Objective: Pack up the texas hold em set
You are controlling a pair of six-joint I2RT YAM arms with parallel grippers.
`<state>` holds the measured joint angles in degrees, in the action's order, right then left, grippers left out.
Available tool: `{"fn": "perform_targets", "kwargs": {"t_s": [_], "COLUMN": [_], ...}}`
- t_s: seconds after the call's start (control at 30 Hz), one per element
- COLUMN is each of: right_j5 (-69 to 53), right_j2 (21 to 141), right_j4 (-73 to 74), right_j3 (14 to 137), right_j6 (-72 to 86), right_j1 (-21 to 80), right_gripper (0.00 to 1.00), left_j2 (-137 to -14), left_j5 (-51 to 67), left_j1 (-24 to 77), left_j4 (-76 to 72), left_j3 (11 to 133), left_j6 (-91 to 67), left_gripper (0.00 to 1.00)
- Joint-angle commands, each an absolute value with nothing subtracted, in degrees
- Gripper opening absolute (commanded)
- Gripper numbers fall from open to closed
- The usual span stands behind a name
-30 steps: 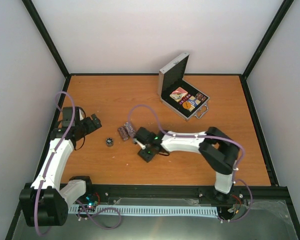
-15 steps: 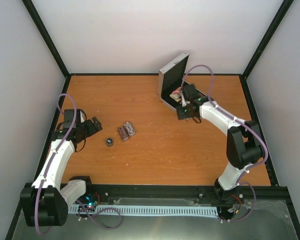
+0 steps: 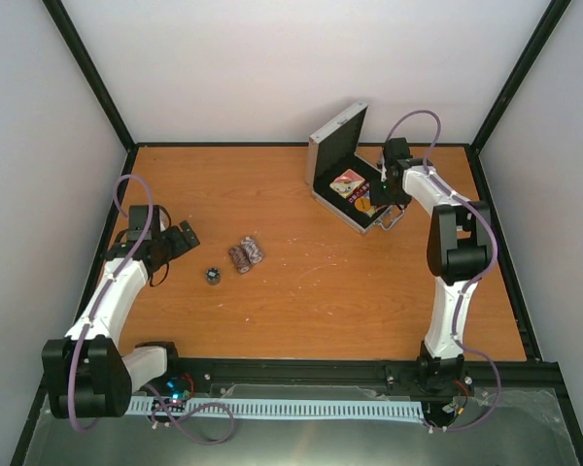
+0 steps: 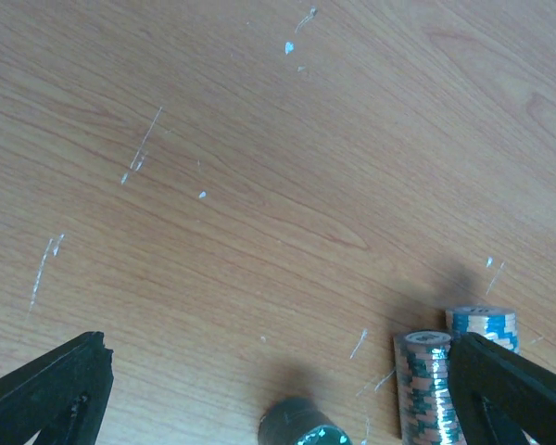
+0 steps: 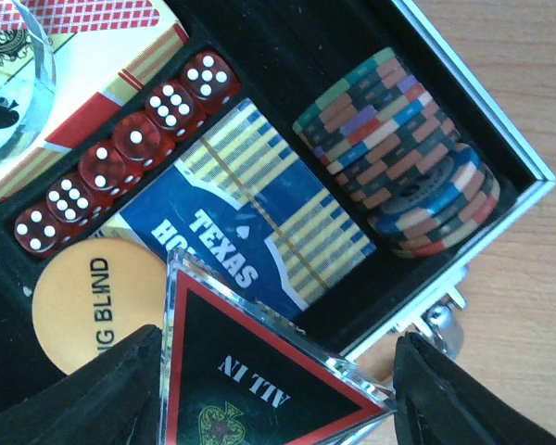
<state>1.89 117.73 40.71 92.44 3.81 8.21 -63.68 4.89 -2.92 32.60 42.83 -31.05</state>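
The silver case (image 3: 338,148) stands open at the back right of the table. Over its black tray hangs my right gripper (image 5: 278,357), shut on the dark red-edged "ALL IN" triangle (image 5: 259,380). Below it in the tray lie the blue-yellow card deck (image 5: 250,213), a row of red dice (image 5: 134,144), the orange disc (image 5: 83,297) and a striped chip stack (image 5: 403,158). My left gripper (image 4: 278,357) is open above bare wood on the left. Just ahead of it two striped chip stacks (image 4: 429,385) lie on their sides beside a short dark stack (image 4: 301,425).
A red-and-white card pack with a clear round disc (image 5: 9,65) fills the tray's other corner. The case's handle (image 3: 394,216) faces the front right. Black frame rails (image 3: 301,146) edge the wooden table (image 3: 321,301), with white walls behind.
My right arm has swung from the table's middle, by the chip stacks, back to the open case, carrying the triangle. The left arm has barely moved.
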Motion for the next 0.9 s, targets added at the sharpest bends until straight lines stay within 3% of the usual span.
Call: {"fn": "perform_targets", "kwargs": {"t_s": [0.0, 0.53, 0.87], "right_j5": [1.64, 1.89, 1.52], "right_j2": [119.8, 125.96, 126.24], "right_j4": [42.23, 43.84, 44.08], "right_j3": [95.88, 102.0, 102.46], "right_j6": [2.39, -0.75, -1.03], "right_j1": [7.86, 7.41, 7.38], "right_gripper": [0.54, 0.55, 0.72], "left_j2": [-65.04, -69.22, -70.22], "left_j5": [4.41, 5.56, 6.84], "left_j1": [-3.37, -3.35, -3.34], "left_j4": [29.54, 27.64, 27.05], "left_j3": [45.82, 47.54, 47.46], "left_j6": [-33.01, -33.88, -33.78], "left_gripper": [1.0, 1.0, 1.0]}}
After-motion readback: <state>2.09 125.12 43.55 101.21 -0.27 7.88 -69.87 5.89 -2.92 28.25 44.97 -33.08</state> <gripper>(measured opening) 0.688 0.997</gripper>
